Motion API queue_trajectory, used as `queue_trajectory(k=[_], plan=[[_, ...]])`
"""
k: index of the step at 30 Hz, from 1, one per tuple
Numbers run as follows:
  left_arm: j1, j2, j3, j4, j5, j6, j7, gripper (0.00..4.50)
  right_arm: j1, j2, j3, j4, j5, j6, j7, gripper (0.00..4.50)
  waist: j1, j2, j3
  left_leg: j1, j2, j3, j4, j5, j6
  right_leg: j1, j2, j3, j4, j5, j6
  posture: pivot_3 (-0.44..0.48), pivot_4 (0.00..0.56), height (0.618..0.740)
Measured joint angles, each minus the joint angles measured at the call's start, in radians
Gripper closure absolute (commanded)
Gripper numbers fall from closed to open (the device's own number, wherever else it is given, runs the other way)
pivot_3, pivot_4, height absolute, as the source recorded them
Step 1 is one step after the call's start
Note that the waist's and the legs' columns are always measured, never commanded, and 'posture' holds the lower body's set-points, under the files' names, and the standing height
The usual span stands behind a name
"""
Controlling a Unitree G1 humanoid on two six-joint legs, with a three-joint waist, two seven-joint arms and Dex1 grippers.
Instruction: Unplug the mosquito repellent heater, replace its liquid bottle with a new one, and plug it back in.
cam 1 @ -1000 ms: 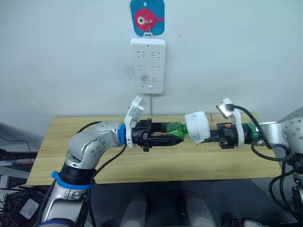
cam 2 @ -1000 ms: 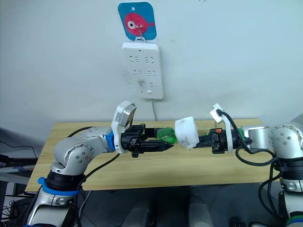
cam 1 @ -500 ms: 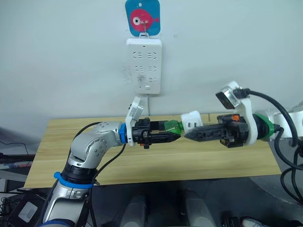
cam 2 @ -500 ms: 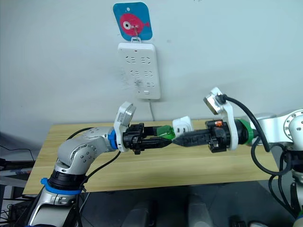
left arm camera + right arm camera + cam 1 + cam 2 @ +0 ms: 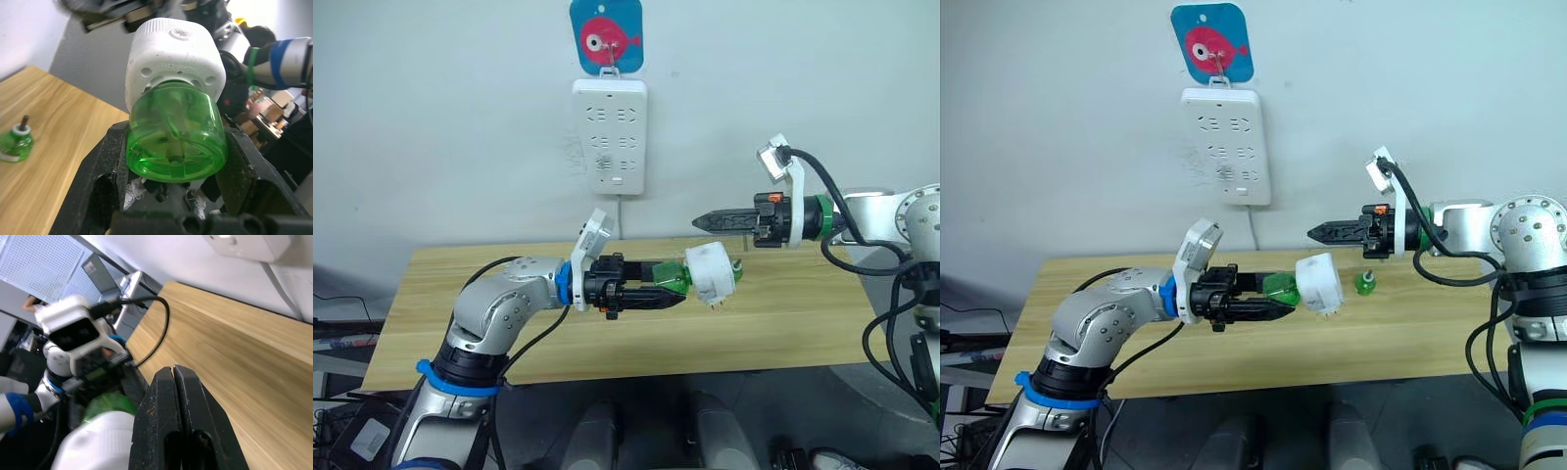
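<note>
My left gripper (image 5: 672, 290) is shut on a green liquid bottle (image 5: 674, 274), held out level over the table. The white mosquito repellent heater (image 5: 711, 274) sits on the far end of that bottle, its prongs pointing down and to the right. In the left wrist view the bottle's base (image 5: 176, 142) is clamped between the fingers, with the heater (image 5: 173, 56) beyond it. My right gripper (image 5: 700, 221) hovers above and just behind the heater, shut and empty, apart from it. A second green bottle (image 5: 1365, 283) stands on the table behind the heater.
A white wall power strip (image 5: 610, 137) hangs above the table's back edge under a blue hook plate with a pink fish (image 5: 606, 34); its cord drops behind the wooden table (image 5: 803, 323). Bare tabletop stretches to both sides.
My right gripper has pulled up and back from the heater, still shut. The heater stays on the bottle in my left gripper, which has dropped slightly.
</note>
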Motion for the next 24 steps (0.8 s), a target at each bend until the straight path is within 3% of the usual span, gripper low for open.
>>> queue_trajectory(k=[11, 15, 24], plan=[[-0.002, -0.006, 0.031, 0.001, -0.029, 0.026, 0.050, 2.28, 0.225, 0.007, -0.023, -0.139, -0.121, 0.096, 0.133, 4.45, 0.002, 0.000, 0.000, 0.000, 0.000, 0.000, 0.000, 0.000, 0.000, 0.000, 0.000, 0.000, 0.001, 0.000, 0.000, -0.101, 0.251, 0.740], [-0.004, -0.022, 0.040, 0.026, -0.020, 0.017, 0.078, 2.28, 0.268, 0.002, -0.079, -0.215, -0.074, 0.147, 0.134, 4.45, 0.003, 0.000, 0.000, 0.000, 0.000, 0.000, 0.000, 0.000, 0.000, 0.000, 0.000, 0.000, 0.001, 0.000, 0.000, -0.107, 0.254, 0.740], [-0.004, 0.004, -0.004, 0.054, 0.060, -0.018, 0.042, 2.28, 0.275, 0.033, -0.128, -0.214, 0.104, 0.207, 0.034, 4.45, 0.000, 0.000, 0.000, 0.000, 0.000, 0.000, 0.000, 0.000, 0.000, 0.000, 0.000, 0.000, 0.001, 0.000, 0.000, -0.128, 0.258, 0.740]])
